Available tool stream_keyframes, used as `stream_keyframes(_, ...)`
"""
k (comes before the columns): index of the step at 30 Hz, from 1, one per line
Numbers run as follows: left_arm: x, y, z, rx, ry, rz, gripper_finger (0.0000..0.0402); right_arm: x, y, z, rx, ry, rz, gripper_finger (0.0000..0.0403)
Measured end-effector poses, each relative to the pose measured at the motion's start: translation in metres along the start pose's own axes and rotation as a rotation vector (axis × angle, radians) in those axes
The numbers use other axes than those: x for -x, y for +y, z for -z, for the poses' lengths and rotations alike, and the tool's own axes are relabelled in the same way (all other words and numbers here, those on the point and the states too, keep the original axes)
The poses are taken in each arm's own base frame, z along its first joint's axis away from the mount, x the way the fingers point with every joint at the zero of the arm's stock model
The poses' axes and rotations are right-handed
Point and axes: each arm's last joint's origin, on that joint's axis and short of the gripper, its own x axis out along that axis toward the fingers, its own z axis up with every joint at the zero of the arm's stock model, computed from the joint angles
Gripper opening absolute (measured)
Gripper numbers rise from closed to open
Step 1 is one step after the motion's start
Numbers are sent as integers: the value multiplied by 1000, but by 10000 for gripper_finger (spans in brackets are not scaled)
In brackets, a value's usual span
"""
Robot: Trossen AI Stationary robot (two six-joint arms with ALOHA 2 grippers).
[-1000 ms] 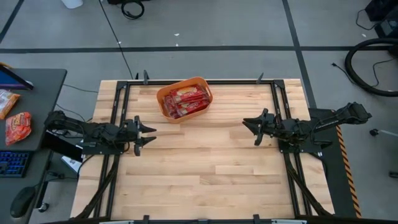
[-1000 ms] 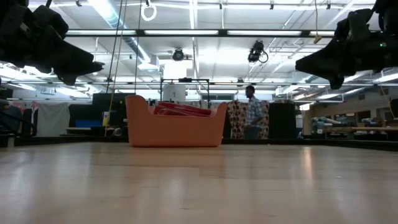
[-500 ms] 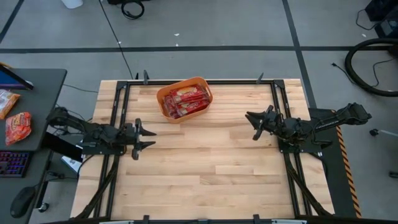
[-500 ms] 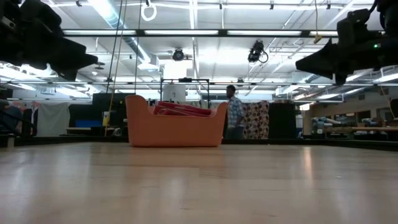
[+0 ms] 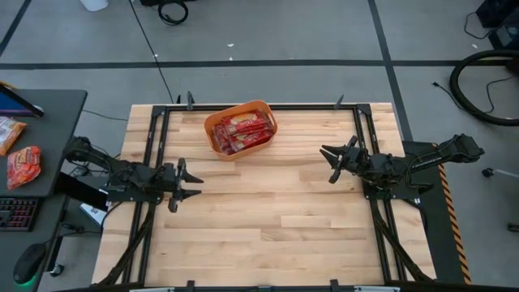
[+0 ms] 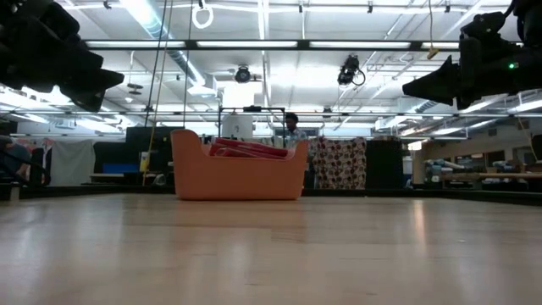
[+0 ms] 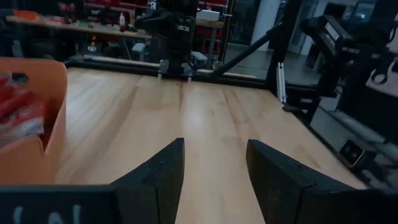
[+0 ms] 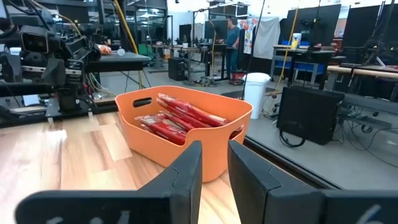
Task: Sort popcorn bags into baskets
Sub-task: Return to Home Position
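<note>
While basket (image 6: 237,178) sits apart, left hand (image 5: 191,183) and right hand (image 5: 328,165) hover empty.

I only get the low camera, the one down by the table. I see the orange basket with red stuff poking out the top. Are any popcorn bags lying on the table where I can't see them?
Observer: From above, every one of the popcorn bags I can find on the table lies inside the basket; I see none on the wood.
Operator: Are the arms holding a bag up there?
Observer: No. The left tool and the right tool are both open with nothing between their fingers, one over each side of the table.
</note>
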Motion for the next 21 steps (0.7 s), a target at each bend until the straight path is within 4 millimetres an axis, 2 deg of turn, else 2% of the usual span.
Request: stream_keyframes(21, 0, 0, 0, -20, -5, 1, 176, 0, 0, 0, 1, 0, -1, 82)
